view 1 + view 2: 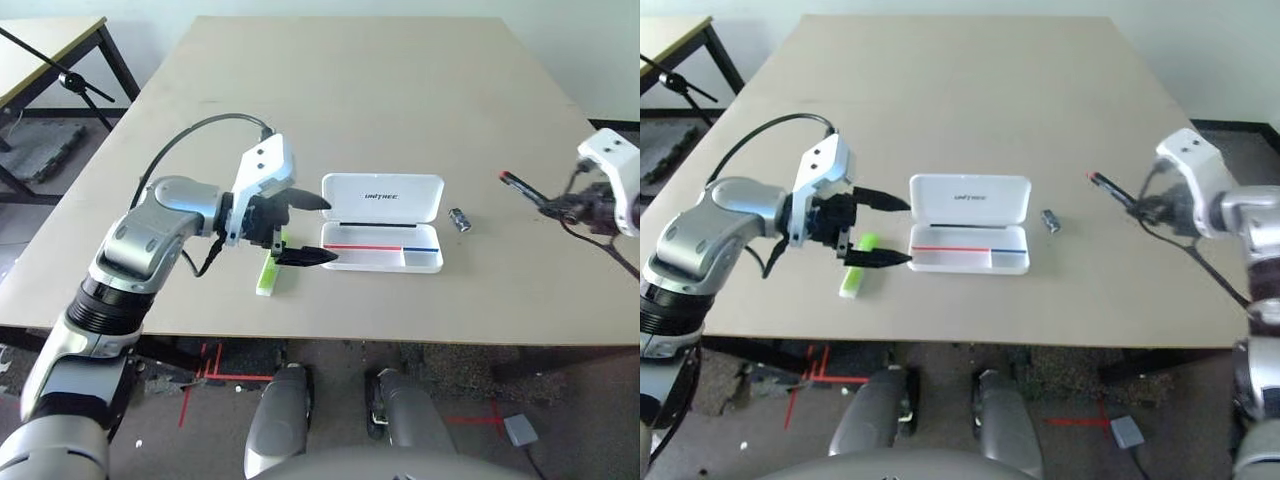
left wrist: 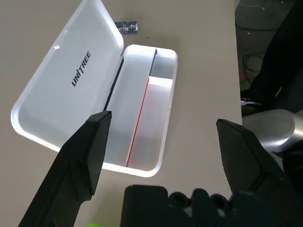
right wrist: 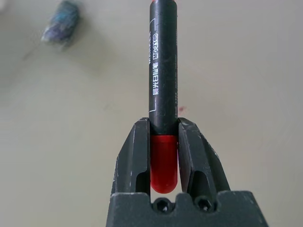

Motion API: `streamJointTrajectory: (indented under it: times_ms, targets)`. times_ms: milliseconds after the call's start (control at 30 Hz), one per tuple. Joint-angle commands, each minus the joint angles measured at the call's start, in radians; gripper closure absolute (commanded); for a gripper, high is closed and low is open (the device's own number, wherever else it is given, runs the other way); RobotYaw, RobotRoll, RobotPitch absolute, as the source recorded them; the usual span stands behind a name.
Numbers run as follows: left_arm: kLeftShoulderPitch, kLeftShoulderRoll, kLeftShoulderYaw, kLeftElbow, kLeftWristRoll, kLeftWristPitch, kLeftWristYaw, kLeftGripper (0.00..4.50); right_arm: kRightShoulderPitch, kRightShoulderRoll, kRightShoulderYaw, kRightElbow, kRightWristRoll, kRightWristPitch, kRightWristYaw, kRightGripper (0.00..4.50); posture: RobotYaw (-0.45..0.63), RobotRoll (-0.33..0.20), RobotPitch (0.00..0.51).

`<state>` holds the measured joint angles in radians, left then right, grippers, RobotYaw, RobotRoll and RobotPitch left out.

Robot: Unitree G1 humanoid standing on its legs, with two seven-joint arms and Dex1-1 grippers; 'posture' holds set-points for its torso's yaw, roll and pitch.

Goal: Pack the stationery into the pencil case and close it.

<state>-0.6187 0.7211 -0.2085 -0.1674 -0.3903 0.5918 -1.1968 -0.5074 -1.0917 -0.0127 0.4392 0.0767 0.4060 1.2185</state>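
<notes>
A: Head views, items counted?

B: One pencil case (image 1: 383, 235) is logged at centre frame, its lid laid back flat and the tray exposed, presumably so items can be dropped in. One lime-green highlighter (image 1: 270, 272) lies on the table (image 1: 350, 90) just left of the case, partly under the left gripper (image 1: 315, 229). One small silvery cylinder (image 1: 459, 219) rests just right of the case. One black marker (image 1: 1113, 189) is held above the table at right of frame by the right gripper (image 1: 1150, 210), well apart from the case.

A: Left wrist view?

B: The left gripper's two black fingers (image 2: 80, 161) are recorded spread wide, nothing between them. Beyond them the open case is seen, one red-edged divider and a blue-edged one at the far end, all compartments bare. The cylinder is noted beyond the lid. A sliver of green is caught at the bottom edge; judged to be the highlighter, as though a pickup is being lined up.

A: Right wrist view?

B: The fingers are clamped on the marker at its red cap (image 3: 164, 161), the barrel pointing away; held by the end, likely for laying it lengthwise in the tray. The cylinder sits blurred at upper left.

A: Packed so far?

B: Nothing is judged packed; three pieces are outside, and the lid is open.
</notes>
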Motion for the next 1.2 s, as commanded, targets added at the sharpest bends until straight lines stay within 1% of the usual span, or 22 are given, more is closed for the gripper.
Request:
streamJointTrajectory:
  times_ms: [33,167,233,300,433,600,733,900,1100,1200]
  targets:
    - [0.012,0.015,0.001,0.033,0.017,-0.026,-0.013,0.00,0.087,-0.056,-0.018,-0.155,0.044,-0.020,0.089,3.92,0.18,0.000,0.129]
    - [0.031,0.032,0.013,0.049,0.019,-0.037,-0.018,0.00,0.162,-0.110,-0.015,-0.289,0.079,-0.003,0.157,3.92,0.17,0.000,0.128]
    - [0.044,0.036,0.033,0.060,0.010,-0.037,-0.007,0.00,0.162,-0.113,0.001,-0.364,0.107,0.009,0.195,3.92,0.17,0.000,0.127]
    - [0.054,0.041,0.046,0.063,0.002,-0.036,-0.005,0.00,0.139,-0.092,0.017,-0.404,0.122,0.035,0.196,3.92,0.17,0.000,0.127]
    - [0.084,0.058,0.064,0.045,0.002,-0.034,0.000,0.00,0.065,-0.014,0.094,-0.450,0.104,0.025,0.187,3.92,0.20,0.000,0.121]
    - [0.103,0.064,0.080,0.016,-0.002,-0.017,0.022,0.00,-0.042,0.096,0.201,-0.425,0.060,-0.007,0.184,3.92,0.23,0.000,0.120]
    - [0.121,0.066,0.100,-0.012,-0.007,0.003,0.049,0.00,-0.120,0.214,0.280,-0.373,0.023,-0.008,0.157,3.92,0.27,0.000,0.118]
    - [0.143,0.074,0.119,-0.047,-0.017,0.029,0.070,0.00,-0.191,0.323,0.342,-0.271,-0.039,-0.036,0.112,3.92,0.30,0.000,0.117]
    - [0.155,0.084,0.138,-0.073,-0.026,0.054,0.088,0.00,-0.227,0.389,0.382,-0.177,-0.118,-0.111,0.065,3.92,0.32,0.000,0.118]
    - [0.159,0.085,0.141,-0.083,-0.029,0.062,0.094,0.00,-0.234,0.408,0.381,-0.152,-0.131,-0.127,0.061,3.92,0.32,0.000,0.118]
